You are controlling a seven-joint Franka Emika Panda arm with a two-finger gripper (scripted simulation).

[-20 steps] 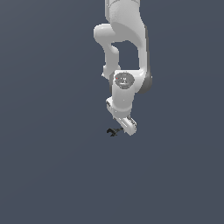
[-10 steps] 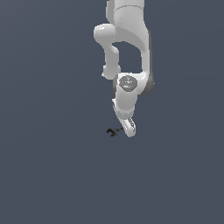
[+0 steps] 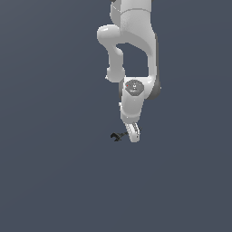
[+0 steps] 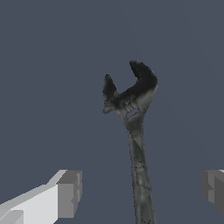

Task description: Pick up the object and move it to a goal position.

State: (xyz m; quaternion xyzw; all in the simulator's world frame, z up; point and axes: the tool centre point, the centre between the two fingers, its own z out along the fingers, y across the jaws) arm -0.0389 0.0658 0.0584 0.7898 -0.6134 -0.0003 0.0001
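Observation:
The object, a small black wrench (image 4: 136,131) with an open-jaw head and a slim handle, lies flat on the grey floor. In the wrist view its handle runs between my two grey fingertips (image 4: 70,193), which stand wide apart on either side without touching it. My gripper (image 4: 142,190) is open and low over the handle end. In the exterior view the wrench (image 3: 116,136) shows its head and some of its handle, poking out to the exterior view's left of the white gripper (image 3: 133,134); part of the handle is hidden behind the fingers.
A plain dark grey floor (image 3: 54,181) stretches all around. The white arm (image 3: 131,50) rises above the gripper toward the top of the exterior view. No other objects or goal marker show.
The arm has lowered a little and the hand has tilted closer to vertical, bringing the fingers down around the wrench's handle. The wrench has not moved.

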